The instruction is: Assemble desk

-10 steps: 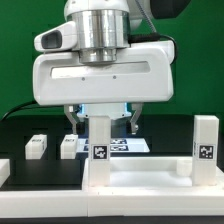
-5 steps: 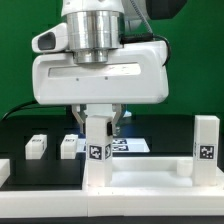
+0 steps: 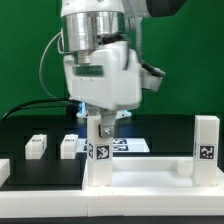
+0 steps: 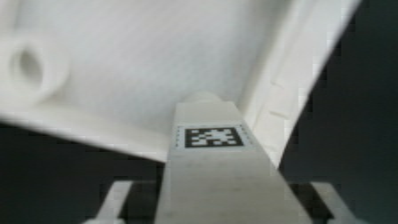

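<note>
The desk top (image 3: 150,178) lies flat at the front, rim up. One white leg (image 3: 100,150) with a marker tag stands upright at its corner on the exterior view's left. My gripper (image 3: 100,126) is turned about its axis and shut on this leg's upper part. A second leg (image 3: 206,140) stands at the corner on the exterior view's right. In the wrist view the held leg (image 4: 221,150) runs between my fingers (image 4: 119,200) down to the desk top (image 4: 160,60), which has a round hole (image 4: 27,66). My gripper (image 4: 217,205) straddles the leg.
Two loose white legs (image 3: 37,146) (image 3: 70,146) lie on the black table behind the desk top, on the exterior view's left. The marker board (image 3: 128,146) lies flat behind the held leg. A green backdrop stands behind.
My gripper came down, closed on the upright leg, and has now turned about its vertical axis while holding it. The other parts have not moved.
</note>
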`<state>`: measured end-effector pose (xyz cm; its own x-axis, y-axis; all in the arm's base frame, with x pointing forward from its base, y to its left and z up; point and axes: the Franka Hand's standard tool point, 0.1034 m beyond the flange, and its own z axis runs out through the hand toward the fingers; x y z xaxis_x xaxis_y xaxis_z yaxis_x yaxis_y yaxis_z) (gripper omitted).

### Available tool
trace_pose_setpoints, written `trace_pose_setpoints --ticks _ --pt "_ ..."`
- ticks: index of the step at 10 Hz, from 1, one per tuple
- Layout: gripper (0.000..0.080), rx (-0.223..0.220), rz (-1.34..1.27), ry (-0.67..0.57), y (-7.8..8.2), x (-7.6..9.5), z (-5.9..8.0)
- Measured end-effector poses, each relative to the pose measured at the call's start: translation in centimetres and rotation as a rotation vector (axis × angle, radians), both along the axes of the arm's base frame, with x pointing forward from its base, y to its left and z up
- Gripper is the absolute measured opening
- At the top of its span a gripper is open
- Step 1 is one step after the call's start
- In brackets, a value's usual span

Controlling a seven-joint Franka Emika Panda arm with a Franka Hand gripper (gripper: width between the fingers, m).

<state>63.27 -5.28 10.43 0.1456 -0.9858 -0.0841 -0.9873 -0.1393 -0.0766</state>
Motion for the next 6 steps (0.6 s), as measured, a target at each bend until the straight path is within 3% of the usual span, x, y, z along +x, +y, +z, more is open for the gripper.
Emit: trace_pose_setpoints --ticks 1,3,6 --pt "0.0291 0.042 -0.146 0.006 -0.34 0.05 -0.02" --pt "0.0291 0.072 -0.352 0.023 -0.32 0.08 -0.02" --pt "0.0291 0.078 -0.465 0.038 0.03 0.11 0.01"
